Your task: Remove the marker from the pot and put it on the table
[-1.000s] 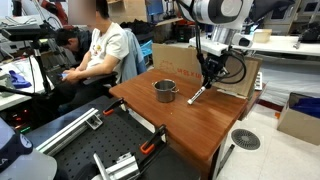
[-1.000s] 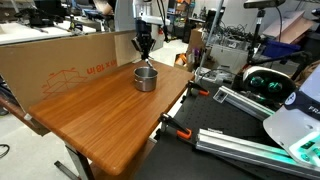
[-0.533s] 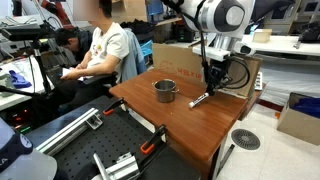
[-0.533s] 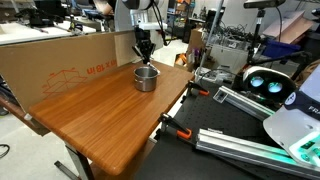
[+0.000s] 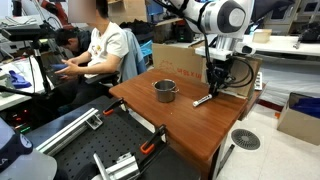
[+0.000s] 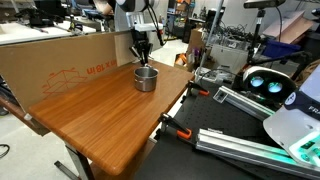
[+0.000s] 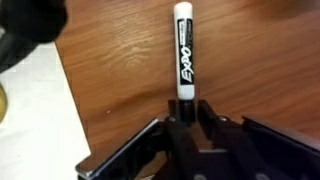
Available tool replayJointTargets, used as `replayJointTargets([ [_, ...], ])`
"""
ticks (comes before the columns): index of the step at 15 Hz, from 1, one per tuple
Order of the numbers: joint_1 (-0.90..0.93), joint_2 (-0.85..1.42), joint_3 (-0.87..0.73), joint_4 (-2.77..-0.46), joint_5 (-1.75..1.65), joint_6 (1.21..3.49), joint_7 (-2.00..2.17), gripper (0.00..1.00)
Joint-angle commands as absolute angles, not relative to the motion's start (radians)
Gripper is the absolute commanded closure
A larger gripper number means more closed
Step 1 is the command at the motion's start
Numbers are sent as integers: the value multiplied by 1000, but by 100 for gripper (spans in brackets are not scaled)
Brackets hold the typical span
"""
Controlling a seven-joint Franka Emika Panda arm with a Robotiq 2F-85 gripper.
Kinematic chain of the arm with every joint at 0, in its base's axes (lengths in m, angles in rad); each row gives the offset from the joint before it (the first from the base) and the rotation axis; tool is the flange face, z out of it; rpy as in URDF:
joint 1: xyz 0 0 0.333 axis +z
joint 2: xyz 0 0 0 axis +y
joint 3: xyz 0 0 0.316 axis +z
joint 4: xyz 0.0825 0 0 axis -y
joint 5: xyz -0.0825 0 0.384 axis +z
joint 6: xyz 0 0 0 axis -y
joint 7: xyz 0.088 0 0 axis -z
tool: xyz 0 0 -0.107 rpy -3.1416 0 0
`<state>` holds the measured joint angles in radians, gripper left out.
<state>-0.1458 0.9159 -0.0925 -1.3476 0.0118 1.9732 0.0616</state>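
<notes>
The marker (image 7: 184, 50), white-bodied with a dark end, lies along the reddish-brown table (image 7: 110, 70) in the wrist view. Its dark end sits between the fingers of my gripper (image 7: 185, 108), which is opening. In an exterior view the marker (image 5: 203, 99) slants low, with its free end on the table (image 5: 190, 125) out to the side of the gripper (image 5: 214, 88). The marker is to the right of the silver pot (image 5: 165, 90), outside it. In an exterior view the gripper (image 6: 141, 52) hangs just behind the pot (image 6: 146, 78). The marker is hidden there.
A cardboard box (image 5: 180, 55) stands along the table's far side; it also shows in an exterior view (image 6: 60, 60). A seated person (image 5: 100, 50) is near one table end. A black metal frame with clamps (image 5: 110, 150) lies beside the table.
My gripper has moved down and slightly away from the pot with the marker. The marker has gone from hanging tilted to lying nearly flat on the table.
</notes>
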Motion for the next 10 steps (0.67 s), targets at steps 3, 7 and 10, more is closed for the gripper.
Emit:
replayJointTargets([
  [3,-133,970,-105,-1258,-14,1906,76,27],
  [7,-134,959,-100,-1272,-17,1923,56,0],
  [10,-148,938,-79,-1298,5,1936,24,0],
])
